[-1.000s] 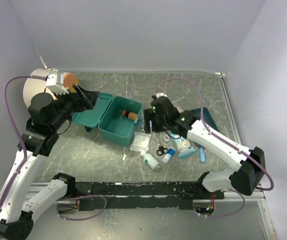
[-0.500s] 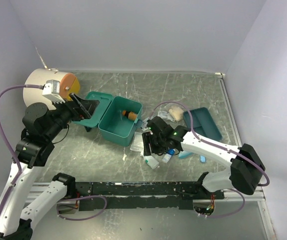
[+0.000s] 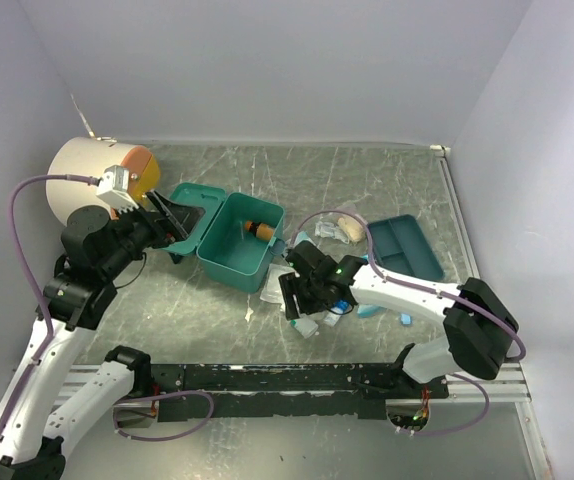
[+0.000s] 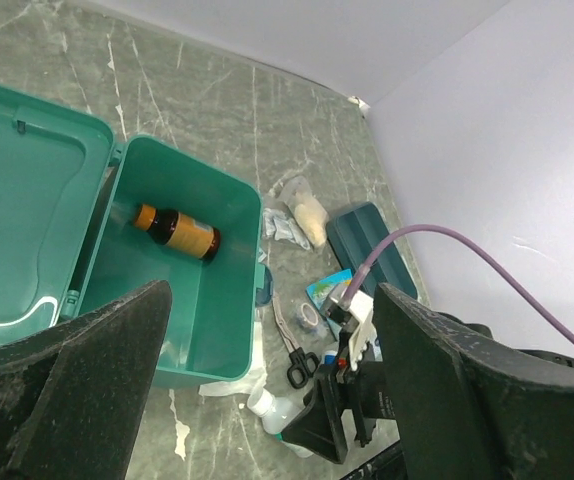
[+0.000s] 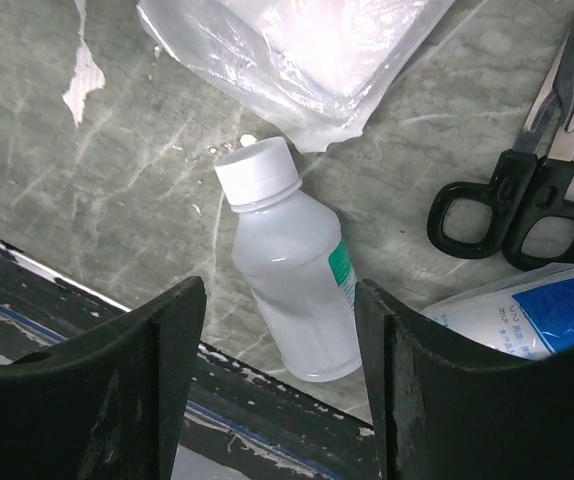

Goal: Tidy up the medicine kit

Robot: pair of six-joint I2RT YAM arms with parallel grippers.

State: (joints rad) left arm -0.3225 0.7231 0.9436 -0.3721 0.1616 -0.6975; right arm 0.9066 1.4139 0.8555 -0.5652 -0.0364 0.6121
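The medicine kit (image 3: 237,255) is a teal box standing open, its lid (image 3: 189,212) folded back to the left. It also shows in the left wrist view (image 4: 182,310). An amber bottle (image 4: 177,228) lies inside it. My left gripper (image 3: 179,216) is open and empty, hovering over the lid. My right gripper (image 3: 302,308) is open and low over the table in front of the box. In the right wrist view its jaws stand on either side of a white bottle (image 5: 292,280) with a green label, which lies on its side. I cannot tell whether the fingers touch it.
Black scissors (image 5: 512,215), a clear gauze packet (image 5: 297,40) and a blue packet (image 5: 537,315) lie close around the white bottle. The black front rail (image 5: 87,330) runs just in front of it. A dark teal divided tray (image 3: 405,247) lies at the right, and a cream cylinder (image 3: 87,175) stands at the back left.
My right gripper moved from beside the box toward the near edge and came down over the white bottle. My left arm shifted slightly and stays above the lid.
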